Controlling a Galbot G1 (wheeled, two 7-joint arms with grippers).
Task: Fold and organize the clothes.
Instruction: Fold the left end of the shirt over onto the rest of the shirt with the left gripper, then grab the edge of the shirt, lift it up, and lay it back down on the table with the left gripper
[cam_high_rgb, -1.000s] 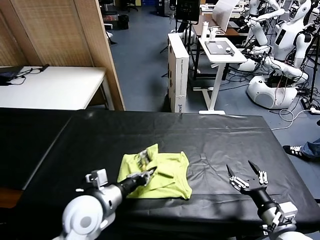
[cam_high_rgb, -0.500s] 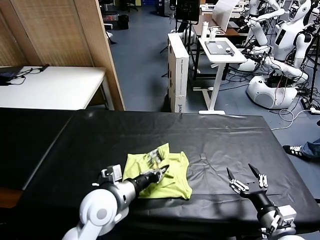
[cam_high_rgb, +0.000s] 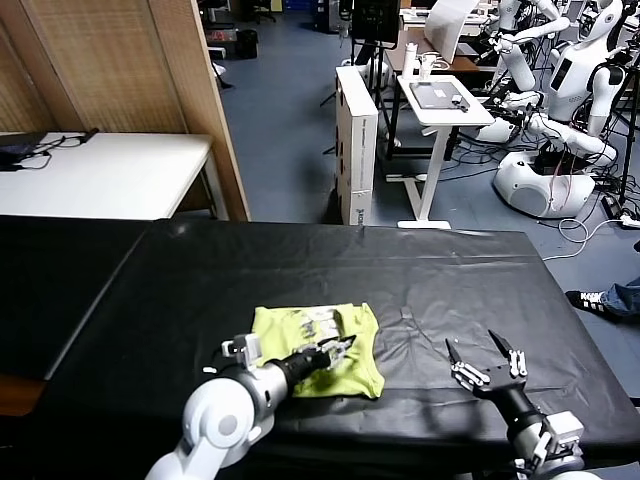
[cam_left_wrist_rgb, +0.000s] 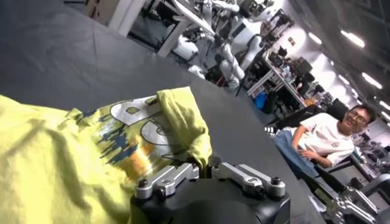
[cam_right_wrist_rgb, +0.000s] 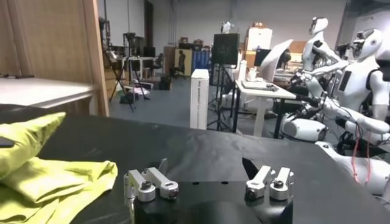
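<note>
The lime yellow-green T-shirt (cam_high_rgb: 318, 348) lies partly folded on the black table cloth (cam_high_rgb: 430, 270), near the front middle. A white and blue print (cam_high_rgb: 322, 322) shows on its top layer. My left gripper (cam_high_rgb: 338, 350) is opening to let go of a fold of the shirt over the shirt's right part. In the left wrist view the fabric (cam_left_wrist_rgb: 183, 125) rises just by the jaws of the left gripper (cam_left_wrist_rgb: 205, 167). My right gripper (cam_high_rgb: 483, 352) is open and empty, low at the front right, apart from the shirt. The right wrist view shows the shirt (cam_right_wrist_rgb: 42, 173) off to one side of the right gripper (cam_right_wrist_rgb: 204, 167).
A white table (cam_high_rgb: 100, 170) stands at the back left in front of a wooden partition (cam_high_rgb: 130, 70). A white box (cam_high_rgb: 356, 140), a small desk (cam_high_rgb: 440, 100) and other robots (cam_high_rgb: 560, 110) stand beyond the table's far edge. A seated person (cam_left_wrist_rgb: 320, 140) is off to the right.
My left gripper has carried the shirt's left part to the right, across the shirt, so the print now faces up. My right gripper has shifted slightly left and stayed open.
</note>
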